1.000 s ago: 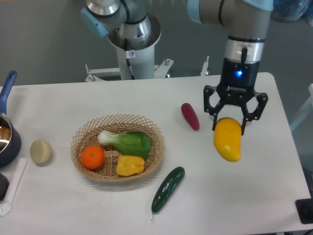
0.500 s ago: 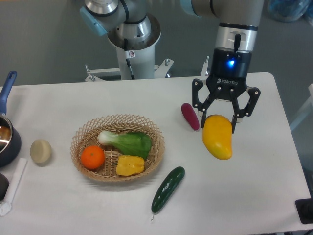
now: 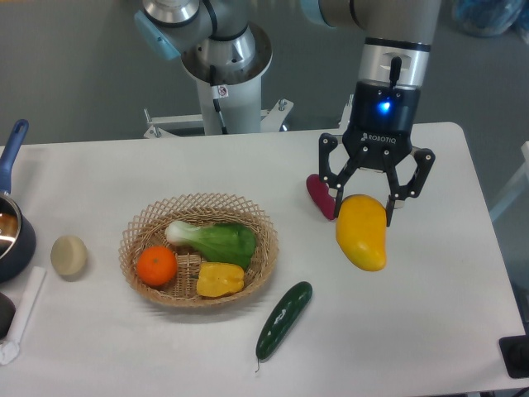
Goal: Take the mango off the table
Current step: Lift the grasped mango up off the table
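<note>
The mango (image 3: 362, 233), smooth and yellow with an orange tint, hangs lifted above the white table (image 3: 430, 314) at its right side. My gripper (image 3: 364, 201) is shut on the mango's upper end, with a finger on each side. The mango's lower part hangs free below the fingers.
A purple eggplant (image 3: 318, 195) lies just left of the gripper. A wicker basket (image 3: 137, 226) holds an orange (image 3: 156, 266), a yellow bell pepper (image 3: 219, 279) and a leafy green. A cucumber (image 3: 283, 318) lies in front. A potato (image 3: 69, 255) and a pot (image 3: 12, 236) are at the left.
My gripper has carried the mango to the left and slightly up, from the right side of the table toward the eggplant. Nothing else moved.
</note>
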